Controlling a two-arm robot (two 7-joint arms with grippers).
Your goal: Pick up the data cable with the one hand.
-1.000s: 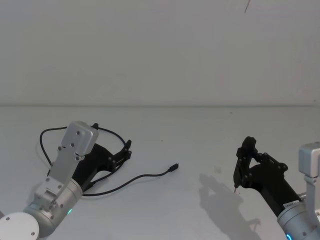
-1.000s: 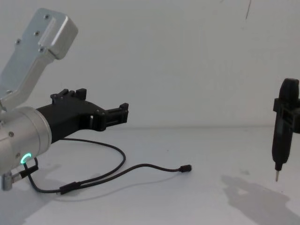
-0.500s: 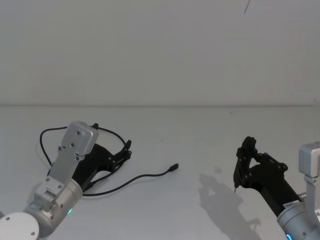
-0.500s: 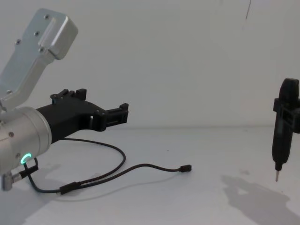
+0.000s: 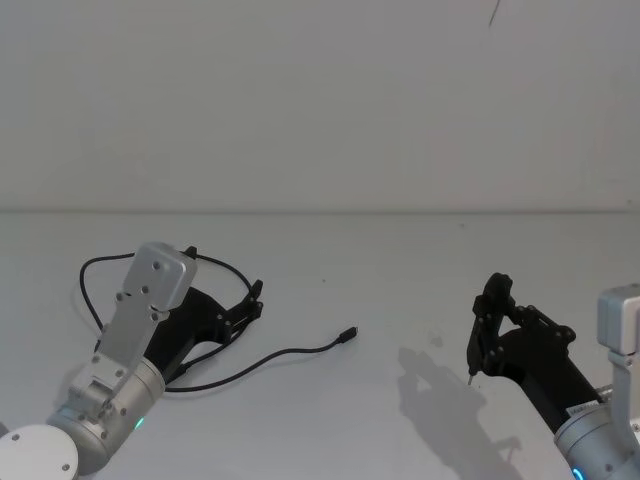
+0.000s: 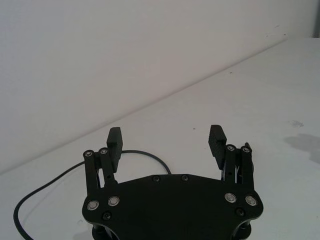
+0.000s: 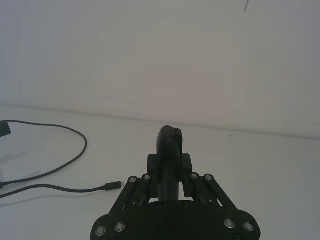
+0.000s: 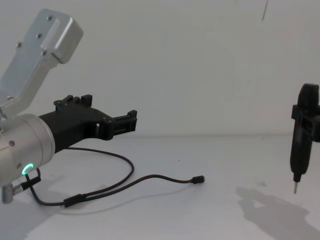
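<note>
Nothing has moved since 1 second ago. Your left gripper (image 5: 254, 300) hangs above the table (image 5: 400, 260) at the left, its 2 jaws spread apart and empty. The data cable (image 5: 290, 352) lies loose on the table beneath and just right of it. Your right gripper (image 5: 487, 322) stays clamped on the pen-like tool (image 8: 297, 160) at the right.

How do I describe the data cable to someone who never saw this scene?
On the white table, look under the open left tool. The data cable lies there: long, thin, black, loosely curved, a small plug at each end, unlike the stiff pen-like rod in the right tool.
</note>
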